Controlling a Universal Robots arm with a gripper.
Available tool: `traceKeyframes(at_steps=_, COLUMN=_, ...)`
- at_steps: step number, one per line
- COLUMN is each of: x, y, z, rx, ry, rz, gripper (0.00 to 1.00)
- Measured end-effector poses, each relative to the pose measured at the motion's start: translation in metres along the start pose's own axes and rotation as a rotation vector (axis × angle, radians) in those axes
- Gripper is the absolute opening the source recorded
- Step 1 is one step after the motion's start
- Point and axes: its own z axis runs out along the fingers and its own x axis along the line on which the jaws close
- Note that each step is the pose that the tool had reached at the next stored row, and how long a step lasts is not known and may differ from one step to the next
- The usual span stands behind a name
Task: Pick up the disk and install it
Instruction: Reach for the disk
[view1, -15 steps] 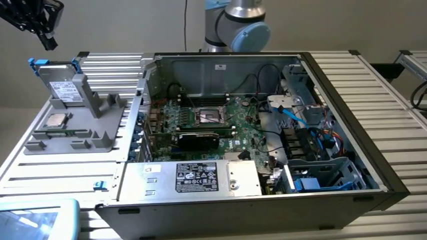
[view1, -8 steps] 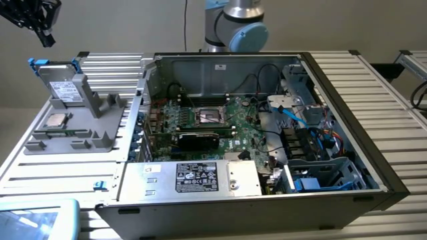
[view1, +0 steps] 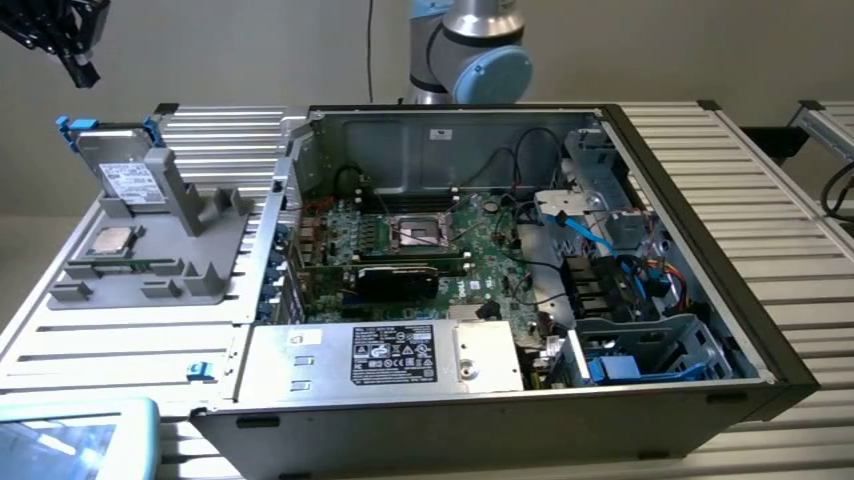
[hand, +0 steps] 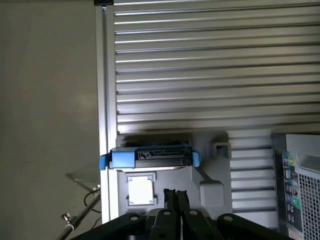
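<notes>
While the black two-fingered gripper (view1: 83, 70) hangs high over the table corner on the exterior view's left, its fingers (hand: 169, 196) stand pressed close together with nothing between them. It is well apart from the disk (view1: 120, 170), a flat silver-grey hard drive with a white label in a bright blue plastic carrier. The disk stands on edge, leaning a little, in a slot of a moulded grey plastic fixture (view1: 200, 215).

The likeliest trouble would be a descent with the fingers this narrow. They would strike the drive's upper edge instead of straddling it, and could tip it out of its slot. A hold on the blue carrier alone also looks risky, since thin plastic may flex and let the drive swing. A small square silver CPU chip (view1: 111, 240) lies on the fixture just beside the disk and could be knocked. Inside the open black-and-silver computer case (view1: 454, 140), loose blue and black cables (view1: 594, 235) run near the grey drive cage (view1: 654, 340) and might snag anything carried in.

Fixture and case rest on a table (view1: 747, 180) of ribbed aluminium slats, bright, hard and probably slick. Whether the fixture is fastened down cannot be told, so a sideways pull might drag it. A plain beige wall (view1: 240, 50) stands behind, and pale floor lies beyond the table's edge.
</notes>
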Motion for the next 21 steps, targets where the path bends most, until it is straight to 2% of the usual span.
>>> traceKeyframes(at_steps=13, x=0.030, y=0.0192, z=0.0022, rx=0.0000, ry=0.0001, rz=0.000, gripper=0.11)
traceKeyframes(at_steps=21, x=0.038, y=0.0234, z=0.0038, rx=0.0000, ry=0.0011, rz=-0.021, gripper=0.11)
